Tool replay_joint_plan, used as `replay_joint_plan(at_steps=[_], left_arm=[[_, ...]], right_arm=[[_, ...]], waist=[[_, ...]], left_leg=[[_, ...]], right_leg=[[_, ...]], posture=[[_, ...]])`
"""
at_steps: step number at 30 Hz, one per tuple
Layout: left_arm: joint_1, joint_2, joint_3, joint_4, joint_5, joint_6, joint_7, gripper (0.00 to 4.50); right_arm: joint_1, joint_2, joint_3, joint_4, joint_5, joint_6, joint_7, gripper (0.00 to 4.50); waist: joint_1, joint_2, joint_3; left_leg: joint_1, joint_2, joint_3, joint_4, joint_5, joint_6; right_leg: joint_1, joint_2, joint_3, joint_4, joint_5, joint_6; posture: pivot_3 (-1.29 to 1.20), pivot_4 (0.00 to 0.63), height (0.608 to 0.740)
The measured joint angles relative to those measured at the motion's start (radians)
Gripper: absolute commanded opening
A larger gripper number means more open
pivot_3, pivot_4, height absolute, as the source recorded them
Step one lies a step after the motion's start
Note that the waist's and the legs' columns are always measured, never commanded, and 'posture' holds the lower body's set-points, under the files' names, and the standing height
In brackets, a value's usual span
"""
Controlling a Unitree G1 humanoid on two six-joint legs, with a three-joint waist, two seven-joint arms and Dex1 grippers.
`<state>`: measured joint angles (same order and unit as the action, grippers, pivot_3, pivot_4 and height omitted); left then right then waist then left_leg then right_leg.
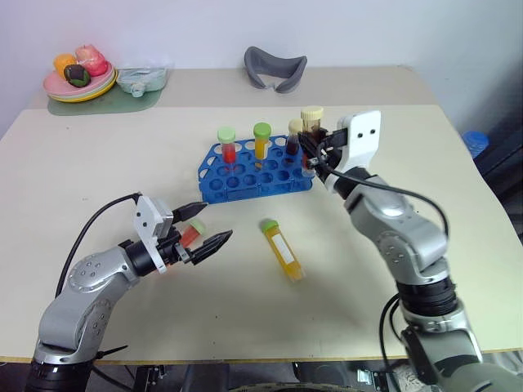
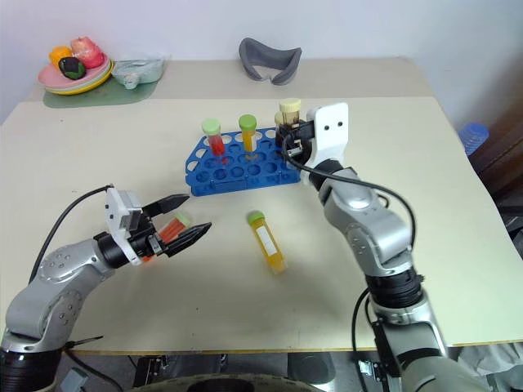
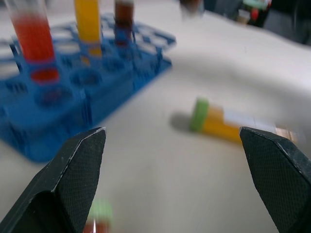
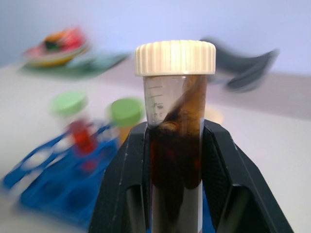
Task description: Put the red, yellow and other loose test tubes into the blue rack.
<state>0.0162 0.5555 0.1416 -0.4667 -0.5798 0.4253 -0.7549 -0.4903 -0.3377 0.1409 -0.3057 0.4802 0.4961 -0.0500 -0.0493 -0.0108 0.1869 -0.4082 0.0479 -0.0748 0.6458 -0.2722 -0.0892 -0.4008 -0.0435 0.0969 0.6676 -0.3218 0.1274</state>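
While your right end effector [image 1: 315,151] grips the dark-brown tube [image 4: 175,145] upright over the blue rack [image 1: 245,175], your left end effector [image 1: 208,229] gapes empty above the desk [image 1: 368,310], near the yellow tube [image 1: 282,249].

Labelled tube [image 1: 283,250] lies before rack [image 1: 253,173]; three tubes in rack.

The left gripper [image 3: 177,179] has its black fingers [image 3: 73,179] spread wide above the pale worktop [image 3: 160,170]. Beyond them a yellow tube [image 3: 228,127] with green cap lies flat, just beside the blue rack [image 3: 73,102], which holds red, yellow and dark-brown tubes upright.
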Motion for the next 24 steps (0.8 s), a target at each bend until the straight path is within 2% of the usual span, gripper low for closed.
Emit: replay_joint_plan(at_steps=[3, 9, 24], left_arm=[[-0.017, -0.014, 0.0, 0.018, -0.001, 0.0, 0.006, 4.5], [-0.015, -0.016, -0.001, 0.018, -0.02, 0.0, -0.004, 4.5], [0.028, -0.016, -0.01, 0.012, -0.021, -0.004, -0.024, 4.5]], right_arm=[[0.047, 0.07, 0.012, 0.075, -0.106, -0.149, 0.022, 0.95], [0.065, 0.167, 0.017, 0.176, -0.218, -0.336, 0.077, 0.95], [0.026, 0.261, -0.036, 0.426, -0.319, -0.54, 0.157, 0.95]], waist=[[0.0, 0.0, 0.0], [-0.002, 0.0, 0.0], [-0.021, 0.001, 0.0]], left_leg=[[0.0, 0.0, 0.0, 0.0, 0.0, 0.0], [0.0, 0.0, 0.0, 0.0, 0.001, -0.001], [0.002, 0.0, 0.0, 0.0, 0.002, -0.003]], right_leg=[[0.0, 0.0, 0.0, 0.0, 0.0, 0.0], [0.0, 0.0, 0.0, 0.0, 0.0, 0.0], [0.001, 0.0, 0.0, 0.003, 0.0, 0.0]], posture=[[0.0, 0.15, 0.74], [0.0, 0.15, 0.74], [0.0, 0.15, 0.74]])
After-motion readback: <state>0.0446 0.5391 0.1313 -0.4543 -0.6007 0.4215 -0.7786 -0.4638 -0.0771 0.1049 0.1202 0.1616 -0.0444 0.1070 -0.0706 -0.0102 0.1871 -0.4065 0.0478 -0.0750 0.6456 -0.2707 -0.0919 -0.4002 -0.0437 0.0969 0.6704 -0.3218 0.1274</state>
